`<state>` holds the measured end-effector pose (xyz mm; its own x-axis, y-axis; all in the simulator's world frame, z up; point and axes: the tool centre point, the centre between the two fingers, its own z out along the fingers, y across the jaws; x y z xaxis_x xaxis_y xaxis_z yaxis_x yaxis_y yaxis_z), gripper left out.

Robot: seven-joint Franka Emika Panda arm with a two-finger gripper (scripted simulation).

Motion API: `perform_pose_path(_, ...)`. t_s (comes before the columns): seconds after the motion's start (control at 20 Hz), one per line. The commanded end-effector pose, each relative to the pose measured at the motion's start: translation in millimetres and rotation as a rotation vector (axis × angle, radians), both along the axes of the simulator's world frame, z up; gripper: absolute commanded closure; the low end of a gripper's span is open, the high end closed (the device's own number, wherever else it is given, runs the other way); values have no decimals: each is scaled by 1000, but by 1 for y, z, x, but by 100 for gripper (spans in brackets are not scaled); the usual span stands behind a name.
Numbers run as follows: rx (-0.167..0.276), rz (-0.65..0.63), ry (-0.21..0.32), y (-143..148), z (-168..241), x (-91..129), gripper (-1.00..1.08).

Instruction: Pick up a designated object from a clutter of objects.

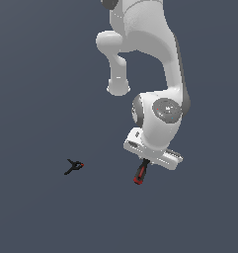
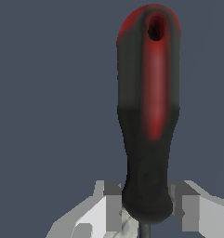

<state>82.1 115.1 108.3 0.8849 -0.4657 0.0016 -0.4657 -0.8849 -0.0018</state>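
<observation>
Screwdriver point(image 2: 149, 116) handle black with red stripe and cap; clamp point(image 1: 73, 166) black, apparently red-tipped; arm point(image 1: 145, 59) white.

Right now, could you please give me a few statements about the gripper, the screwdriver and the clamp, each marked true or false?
1. The gripper has its fingers on either side of the screwdriver. True.
2. The screwdriver handle is blue and white. False: red and black.
3. The clamp lies toward the exterior view's left of the screwdriver. True.
4. The clamp touches the screwdriver. False: they lie apart.
</observation>
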Motion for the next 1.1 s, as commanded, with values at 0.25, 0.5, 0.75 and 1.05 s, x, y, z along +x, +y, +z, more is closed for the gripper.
perform_pose_path(0.25, 2, 0, 0, -79, 60, -11, 108)
perform_pose_path(0.5, 2, 0, 0, -130, 100, -18, 108)
perform_pose_path(0.75, 3, 0, 0, -182, 140, -25, 108)
perform_pose_path(1.05, 3, 0, 1, -243, 187, -31, 108)
